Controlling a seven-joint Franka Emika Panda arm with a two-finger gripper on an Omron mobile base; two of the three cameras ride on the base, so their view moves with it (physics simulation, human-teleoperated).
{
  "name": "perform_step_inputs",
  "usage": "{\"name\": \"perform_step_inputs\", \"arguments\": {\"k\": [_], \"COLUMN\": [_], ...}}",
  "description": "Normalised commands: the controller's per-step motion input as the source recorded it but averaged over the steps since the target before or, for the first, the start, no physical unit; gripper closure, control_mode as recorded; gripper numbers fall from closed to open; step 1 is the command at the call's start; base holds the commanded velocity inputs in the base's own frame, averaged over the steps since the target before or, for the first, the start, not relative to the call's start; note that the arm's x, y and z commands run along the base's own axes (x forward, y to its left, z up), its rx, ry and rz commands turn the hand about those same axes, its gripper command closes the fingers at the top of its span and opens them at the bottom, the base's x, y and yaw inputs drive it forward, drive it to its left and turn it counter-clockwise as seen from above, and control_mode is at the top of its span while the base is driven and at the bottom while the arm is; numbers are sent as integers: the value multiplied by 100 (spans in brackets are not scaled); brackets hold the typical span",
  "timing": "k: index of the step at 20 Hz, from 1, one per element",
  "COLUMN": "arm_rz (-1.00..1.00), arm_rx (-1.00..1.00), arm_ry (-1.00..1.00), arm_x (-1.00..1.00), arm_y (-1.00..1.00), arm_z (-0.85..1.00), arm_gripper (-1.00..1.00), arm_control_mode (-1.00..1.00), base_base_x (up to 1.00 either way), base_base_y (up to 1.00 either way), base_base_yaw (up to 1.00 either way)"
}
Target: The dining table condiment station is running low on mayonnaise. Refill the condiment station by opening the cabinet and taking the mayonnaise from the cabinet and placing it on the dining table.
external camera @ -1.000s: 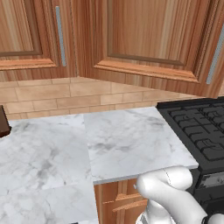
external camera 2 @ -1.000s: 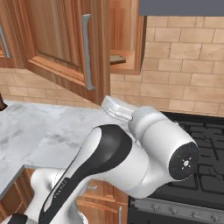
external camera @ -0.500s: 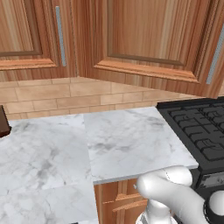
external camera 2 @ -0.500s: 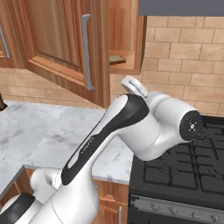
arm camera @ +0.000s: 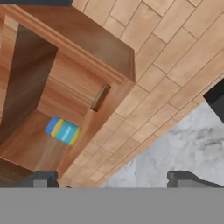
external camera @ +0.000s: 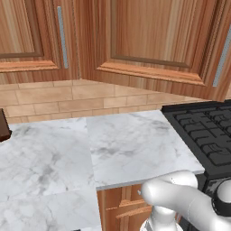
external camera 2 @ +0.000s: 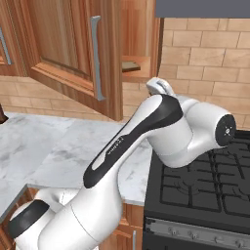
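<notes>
Now jaws spread wide, gripping nothing; mayonnaise [arm camera: 63,130] well apart inside open cabinet [arm camera: 70,48].

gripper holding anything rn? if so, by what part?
Nothing held. The gripper is open and empty; the mayonnaise sits apart inside the open cabinet.

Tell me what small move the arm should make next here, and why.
Probably swing the hand toward the cabinet opening and advance on the mayonnaise. The door stands open, and in the hand view the jar rests inside on the shelf, off to one side of the gripper, whose jaws are spread wide and empty. It is not yet lined up with the jar.
</notes>
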Motion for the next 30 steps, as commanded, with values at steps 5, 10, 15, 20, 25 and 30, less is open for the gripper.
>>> {"name": "perform_step_inputs", "arguments": {"k": [5,10,15,20,25,30], "arm_rz": [0,0,0,0,0,0], "arm_rx": [4,5,4,6,4,1], "arm_ry": [6,6,8,6,7,8], "arm_x": [44,48,64,62,53,36], "arm_y": [0,0,0,0,0,3], "arm_z": [-2,0,-3,0,0,0], "arm_gripper": [-100,-100,-100,-100,-100,-100], "arm_control_mode": [-100,-100,-100,-100,-100,-100], "base_base_x": [0,0,0,0,0,0], "base_base_y": [0,0,0,0,0,0], "base_base_yaw": [0,0,0,0,0,0]}}
